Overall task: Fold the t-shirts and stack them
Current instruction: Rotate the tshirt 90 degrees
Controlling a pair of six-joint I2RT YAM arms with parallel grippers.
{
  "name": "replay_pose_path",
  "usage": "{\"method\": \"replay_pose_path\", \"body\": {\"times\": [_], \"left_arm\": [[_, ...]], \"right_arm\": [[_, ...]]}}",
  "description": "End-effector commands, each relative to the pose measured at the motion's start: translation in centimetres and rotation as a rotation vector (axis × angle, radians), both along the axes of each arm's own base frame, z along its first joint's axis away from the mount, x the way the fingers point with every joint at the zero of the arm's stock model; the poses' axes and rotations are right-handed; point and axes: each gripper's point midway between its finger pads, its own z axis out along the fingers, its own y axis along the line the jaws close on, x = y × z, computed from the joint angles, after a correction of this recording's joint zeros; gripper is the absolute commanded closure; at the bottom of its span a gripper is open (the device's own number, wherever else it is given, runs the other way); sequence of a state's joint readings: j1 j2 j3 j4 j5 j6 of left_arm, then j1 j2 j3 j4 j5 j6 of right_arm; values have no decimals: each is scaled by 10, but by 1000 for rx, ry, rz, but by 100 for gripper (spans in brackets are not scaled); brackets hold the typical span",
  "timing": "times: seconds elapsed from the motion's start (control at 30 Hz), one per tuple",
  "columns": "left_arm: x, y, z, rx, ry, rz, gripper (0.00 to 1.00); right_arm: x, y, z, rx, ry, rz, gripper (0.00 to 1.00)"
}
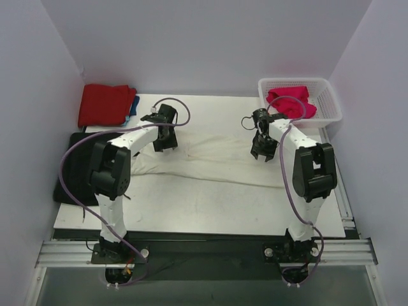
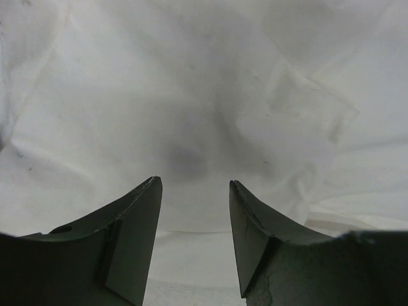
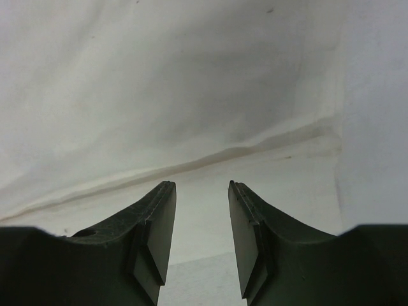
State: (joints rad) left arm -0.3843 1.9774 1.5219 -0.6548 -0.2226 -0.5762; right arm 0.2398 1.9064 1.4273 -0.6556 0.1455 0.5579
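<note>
Metal rail [image 1: 204,252] and both arm bases lie closest in the top view. Beyond them the left gripper [image 1: 164,144] and the right gripper [image 1: 261,152] point down over the cream-white t-shirt [image 1: 217,159], which is spread crosswise on the table [image 1: 191,210]. Bare table stretches on the near side of both sets of fingers. Past the left fingers, at the far left corner, a folded red t-shirt [image 1: 105,105] lies on a blue one [image 1: 134,106]. A black mat [image 1: 73,172] lies outside them at the table's left edge. Past the right fingers a white basket [image 1: 333,105] holds a magenta-pink t-shirt [image 1: 290,102].

On the left wrist view, the left gripper [image 2: 194,182] has its fingers [image 2: 137,220] moderately parted with nothing between them. Wrinkled cream-white t-shirt [image 2: 191,95] fills everything ahead of the tips and to both sides. Whether the tips touch it cannot be told.

On the right wrist view, the right gripper [image 3: 201,185] is likewise moderately parted and holds nothing. The cream-white t-shirt [image 3: 159,83] lies ahead of its fingers [image 3: 156,220], and its hem [image 3: 191,163] crosses just beyond the tips, rising to the right. Bare table [image 3: 201,255] shows between the fingers.
</note>
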Motion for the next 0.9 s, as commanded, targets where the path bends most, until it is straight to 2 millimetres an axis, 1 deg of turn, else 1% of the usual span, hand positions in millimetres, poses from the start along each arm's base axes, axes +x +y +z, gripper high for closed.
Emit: {"method": "replay_pose_path", "body": {"times": [0.0, 0.03, 0.07, 0.1, 0.13, 0.17, 0.2, 0.23, 0.27, 0.3, 0.33, 0.37, 0.4, 0.47, 0.5, 0.57, 0.6, 0.63, 0.67, 0.7, 0.73, 0.77, 0.8, 0.83, 0.87], "left_arm": [[-7, 8, -20, 1, 100, 94, 43], [-6, 10, -33, 14, 130, 102, 44], [5, 9, -29, 5, 119, 110, 44], [8, 11, -32, 8, 131, 127, 44], [8, 12, -48, 27, 178, 126, 44], [25, 8, -39, 20, 150, 132, 45], [27, 7, -56, 37, 184, 132, 45], [31, 5, -58, 41, 194, 134, 45], [51, -3, -48, 18, 152, 130, 45], [53, -8, -67, 24, 182, 126, 45], [55, -10, -71, 25, 198, 123, 45], [61, -17, -74, 9, 200, 120, 45], [77, -25, -79, -10, 184, 117, 46], [86, -34, -82, -39, 187, 102, 46], [98, -42, -84, -65, 164, 91, 46], [111, -53, -84, -134, 132, 63, 46], [117, -59, -81, -166, 108, 41, 46], [130, -63, -83, -208, 60, 23, 46], [132, -72, -82, -262, 50, -9, 46], [139, -75, -71, -289, 8, -39, 46], [147, -78, -72, -332, -27, -64, 46], [151, -80, -67, -350, -55, -81, 46], [157, -79, -53, -355, -95, -109, 46], [165, -81, -42, -369, -146, -132, 46], [164, -81, -40, -382, -155, -158, 46]], "right_arm": [[-8, 12, 6, 11, 32, 65, 61], [-8, 13, 8, 8, 27, 71, 61], [-9, 14, 7, 6, 29, 77, 61], [-10, 14, 7, 8, 31, 78, 61], [-11, 15, 8, 7, 26, 80, 61], [-14, 13, 8, 5, 30, 79, 61], [-14, 13, 10, 5, 24, 79, 61], [-15, 12, 11, 5, 23, 79, 61], [-18, 12, 11, 5, 27, 78, 61], [-18, 11, 14, 6, 18, 79, 61], [-19, 11, 14, 8, 15, 78, 61], [-20, 12, 15, 8, 15, 81, 61], [-22, 11, 16, 6, 14, 79, 61], [-23, 8, 16, -4, 13, 80, 61], [-24, 8, 17, -8, 13, 85, 60], [-23, 5, 17, -26, 12, 92, 60], [-21, 3, 17, -36, 13, 106, 60], [-18, 3, 17, -45, 13, 120, 60], [-15, -1, 18, -63, 10, 122, 60], [-14, -3, 12, -75, 33, 143, 60], [-8, -2, 13, -71, 26, 151, 60], [-6, -2, 12, -65, 31, 154, 60], [-5, -1, 6, -60, 53, 164, 60], [-4, -2, 5, -59, 60, 174, 60], [-2, -1, 4, -53, 64, 180, 60]]}}
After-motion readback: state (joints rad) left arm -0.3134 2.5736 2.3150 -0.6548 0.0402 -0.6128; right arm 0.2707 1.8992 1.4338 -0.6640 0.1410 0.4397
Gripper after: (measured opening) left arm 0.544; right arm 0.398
